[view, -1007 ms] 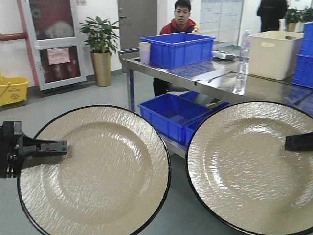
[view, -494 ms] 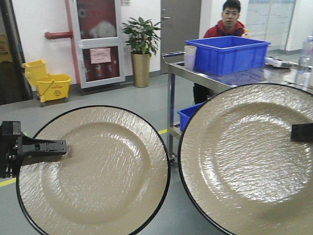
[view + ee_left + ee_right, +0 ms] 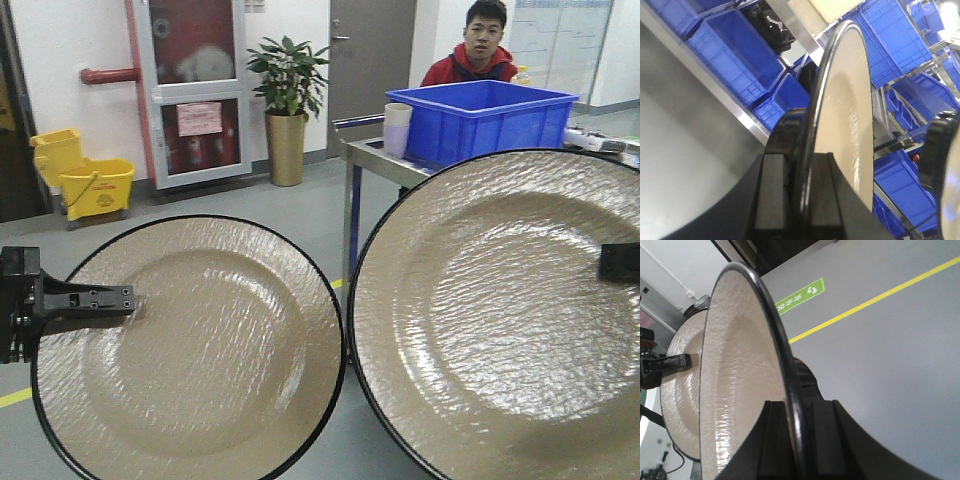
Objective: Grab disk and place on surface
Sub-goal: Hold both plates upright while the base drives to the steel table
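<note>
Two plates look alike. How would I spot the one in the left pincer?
Find the potted plant by the grey door. Below it hangs a beige, black-rimmed plate, clamped by the left pincer at its left edge. The other plate looks bigger.

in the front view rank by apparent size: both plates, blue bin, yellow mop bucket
1. right plate, likely just nearer the camera
2. left plate
3. blue bin
4. yellow mop bucket
</note>
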Motion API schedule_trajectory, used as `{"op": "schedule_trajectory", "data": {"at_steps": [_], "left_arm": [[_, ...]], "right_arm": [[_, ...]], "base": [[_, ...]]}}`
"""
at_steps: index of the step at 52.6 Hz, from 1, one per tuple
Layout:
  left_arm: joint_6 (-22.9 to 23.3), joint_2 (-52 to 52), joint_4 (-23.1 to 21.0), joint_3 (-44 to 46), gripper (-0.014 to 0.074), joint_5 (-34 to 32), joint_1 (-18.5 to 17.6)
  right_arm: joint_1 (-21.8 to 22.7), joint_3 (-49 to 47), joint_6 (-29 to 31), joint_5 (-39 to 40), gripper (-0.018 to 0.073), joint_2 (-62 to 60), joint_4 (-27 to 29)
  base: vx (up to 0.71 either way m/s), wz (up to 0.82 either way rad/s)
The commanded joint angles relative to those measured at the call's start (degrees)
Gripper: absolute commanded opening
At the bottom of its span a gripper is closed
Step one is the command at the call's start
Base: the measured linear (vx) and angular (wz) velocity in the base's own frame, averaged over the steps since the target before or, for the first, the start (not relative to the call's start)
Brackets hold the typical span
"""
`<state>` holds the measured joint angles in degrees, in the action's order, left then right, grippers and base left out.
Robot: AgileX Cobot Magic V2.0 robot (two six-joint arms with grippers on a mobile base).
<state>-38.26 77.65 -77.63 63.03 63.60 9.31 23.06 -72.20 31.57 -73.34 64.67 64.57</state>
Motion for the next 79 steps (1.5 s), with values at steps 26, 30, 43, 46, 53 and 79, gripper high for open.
{"op": "schedule_trajectory", "data": {"at_steps": [26,30,43,46,53,79], "left_arm": [[0.9,-2.0,-8.2,2.0,-0.0005,1.0,-0.1],[0.9,-2.0,-8.2,2.0,-0.0005,1.0,-0.1],[0.9,-2.0,-8.2,2.0,-0.0005,1.0,-0.1],[0.9,-2.0,-8.2,2.0,-0.0005,1.0,-0.1],[0.9,-2.0,-8.2,2.0,-0.0005,1.0,-0.1],[0.9,-2.0,-8.2,2.0,-0.0005,1.0,-0.1]], "right_arm": [[0.1,-1.7,-0.2,1.1,-0.0009,8.2,5.9],[0.1,-1.7,-0.2,1.1,-0.0009,8.2,5.9],[0.1,-1.7,-0.2,1.1,-0.0009,8.2,5.9],[0.1,-1.7,-0.2,1.1,-0.0009,8.2,5.9],[0.1,-1.7,-0.2,1.1,-0.0009,8.2,5.9],[0.1,-1.7,-0.2,1.1,-0.0009,8.2,5.9]], "base": [[0.33,-0.16],[0.34,0.00],[0.36,0.05],[0.37,0.00],[0.38,-0.06],[0.41,-0.33]]}}
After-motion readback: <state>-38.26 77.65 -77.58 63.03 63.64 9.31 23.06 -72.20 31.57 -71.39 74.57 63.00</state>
